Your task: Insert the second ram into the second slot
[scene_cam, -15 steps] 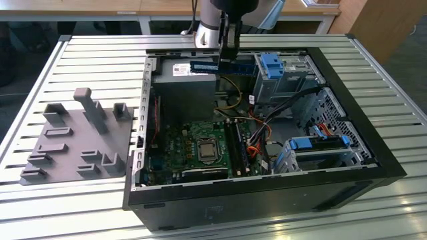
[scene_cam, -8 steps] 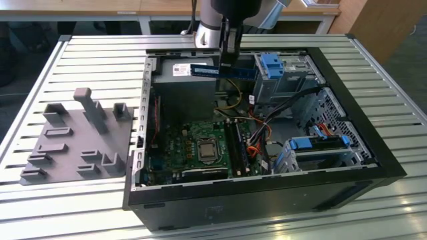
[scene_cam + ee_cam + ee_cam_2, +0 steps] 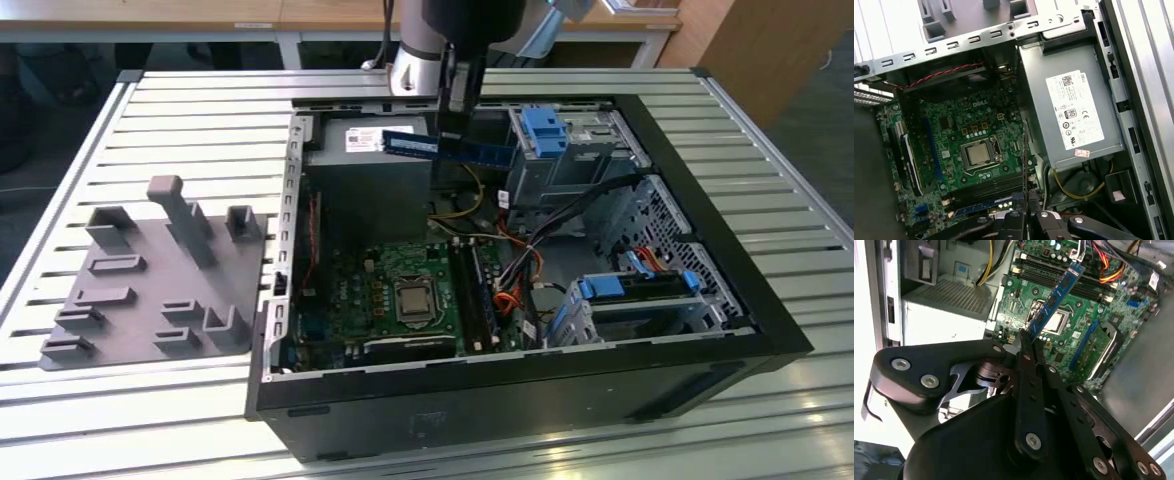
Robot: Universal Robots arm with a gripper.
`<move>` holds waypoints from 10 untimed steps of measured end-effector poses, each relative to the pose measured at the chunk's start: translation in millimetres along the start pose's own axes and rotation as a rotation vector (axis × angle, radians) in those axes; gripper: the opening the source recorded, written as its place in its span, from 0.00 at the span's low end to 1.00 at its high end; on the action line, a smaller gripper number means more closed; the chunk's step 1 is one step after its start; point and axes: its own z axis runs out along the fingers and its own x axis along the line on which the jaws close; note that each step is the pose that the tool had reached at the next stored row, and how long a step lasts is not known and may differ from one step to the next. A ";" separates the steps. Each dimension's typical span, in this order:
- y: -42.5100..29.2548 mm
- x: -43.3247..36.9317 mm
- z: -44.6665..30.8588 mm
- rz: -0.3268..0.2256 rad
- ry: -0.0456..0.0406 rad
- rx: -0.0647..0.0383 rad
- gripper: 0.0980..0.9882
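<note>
Pincer (image 3: 451, 130) clamped shut on the second ram (image 3: 481, 151), held well above the motherboard (image 3: 387, 285); insertion into a slot not yet done.

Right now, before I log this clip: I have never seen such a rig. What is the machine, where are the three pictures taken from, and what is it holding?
The machine is one robot arm ending in a slim black gripper. The exterior view comes from a camera off the arm. It shows an open computer case lying on a slatted metal table, with a grey plastic holder beside it. Both wrist views come from cameras riding on the arm, looking past the gripper at the green motherboard inside the case. The gripper is shut on the second ram, a thin blue strip, held in the air over the case and not seated in any slot.
</note>
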 end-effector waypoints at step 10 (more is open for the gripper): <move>-0.2 0.1 6.2 0.180 -0.0038 0.003 0.04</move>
